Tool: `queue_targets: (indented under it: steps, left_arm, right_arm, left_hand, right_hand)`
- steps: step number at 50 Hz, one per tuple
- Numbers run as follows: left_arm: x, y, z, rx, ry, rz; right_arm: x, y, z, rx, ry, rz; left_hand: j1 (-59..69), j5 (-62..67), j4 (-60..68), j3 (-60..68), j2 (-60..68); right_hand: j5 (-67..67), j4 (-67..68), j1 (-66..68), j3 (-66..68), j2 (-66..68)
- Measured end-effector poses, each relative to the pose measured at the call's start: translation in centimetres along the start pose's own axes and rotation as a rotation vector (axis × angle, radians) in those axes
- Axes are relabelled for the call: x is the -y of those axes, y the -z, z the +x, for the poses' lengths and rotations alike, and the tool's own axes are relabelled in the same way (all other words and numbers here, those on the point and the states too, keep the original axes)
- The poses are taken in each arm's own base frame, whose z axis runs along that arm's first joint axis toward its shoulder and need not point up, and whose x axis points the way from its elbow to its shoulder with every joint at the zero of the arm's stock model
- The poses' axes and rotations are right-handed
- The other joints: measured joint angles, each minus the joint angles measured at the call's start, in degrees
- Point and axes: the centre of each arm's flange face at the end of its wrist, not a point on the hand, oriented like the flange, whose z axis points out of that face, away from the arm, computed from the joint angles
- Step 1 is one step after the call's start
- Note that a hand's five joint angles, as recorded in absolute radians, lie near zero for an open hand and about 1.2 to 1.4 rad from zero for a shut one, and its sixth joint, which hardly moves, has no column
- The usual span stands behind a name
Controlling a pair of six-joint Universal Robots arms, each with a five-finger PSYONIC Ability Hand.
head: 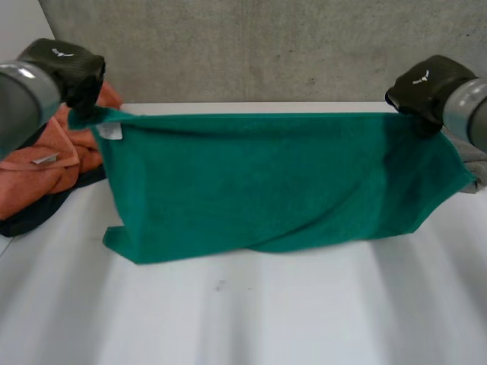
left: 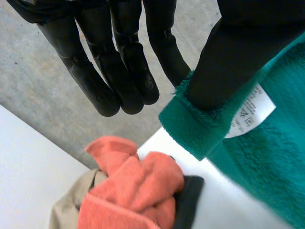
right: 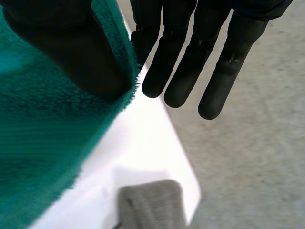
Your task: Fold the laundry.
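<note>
**Green towel up by two corners, no fold made yet**

The green towel [head: 266, 182] is held stretched wide above the table [head: 243, 327], and its lower edge hangs free in the air, a bit crooked and rolled under. One top corner is pinched by the left hand [head: 65, 65]. The thumb is pressed onto the hem right by the white label [head: 110, 131], and the other fingers are left straight. The other top corner is clamped the same way by the right hand [head: 426, 87], thumb over the hem, remaining fingers straight.

Progress-wise, it looks like barely anything is done. The towel is only spread out, so it has yet to be laid flat and doubled over.

More seems to be queued up too. An orange heap [head: 46, 171] is dumped on something dark at the table's left side. A grey cloth [right: 150, 205] is parked at the table's right edge, and whether that one is folded can't be told.
</note>
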Motion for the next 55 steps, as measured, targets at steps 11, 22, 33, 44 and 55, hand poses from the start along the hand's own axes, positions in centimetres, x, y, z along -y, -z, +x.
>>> queue_targets:
  steps: [11,22,33,44,55]
  left_arm:
    - [10.0,-2.7,-4.6,0.309,0.143,0.55]
    - [9.9,-2.7,-6.5,0.428,0.227,0.617]
    - [-2.8,-6.8,0.7,0.225,0.175,0.218]
    - [-13.7,-6.9,7.8,0.049,0.111,-0.099]
    - [-14.5,-2.8,7.7,-0.02,0.032,-0.243]
  right_arm:
    - [6.0,-4.3,8.6,-0.612,-0.079,0.481]
    - [6.8,-3.9,9.4,-0.672,-0.07,0.62]
    - [-1.6,-6.9,1.2,-0.33,-0.14,0.349]
    - [-11.1,-8.8,-8.2,-0.01,-0.228,0.097]
    - [-12.8,-6.6,-7.6,0.091,-0.262,-0.085]
  left_hand:
    - [0.0,0.0,0.0,0.0,0.0]
    - [0.0,0.0,0.0,0.0,0.0]
    - [0.0,0.0,0.0,0.0,0.0]
    - [0.0,0.0,0.0,0.0,0.0]
    - [0.0,0.0,0.0,0.0,0.0]
  right_hand:
    - [0.0,0.0,0.0,0.1,0.0]
    - [0.0,0.0,0.0,0.1,0.0]
    - [1.0,0.0,0.0,0.1,0.0]
    - [1.4,0.0,0.0,0.1,0.0]
    - [1.5,0.0,0.0,0.1,0.0]
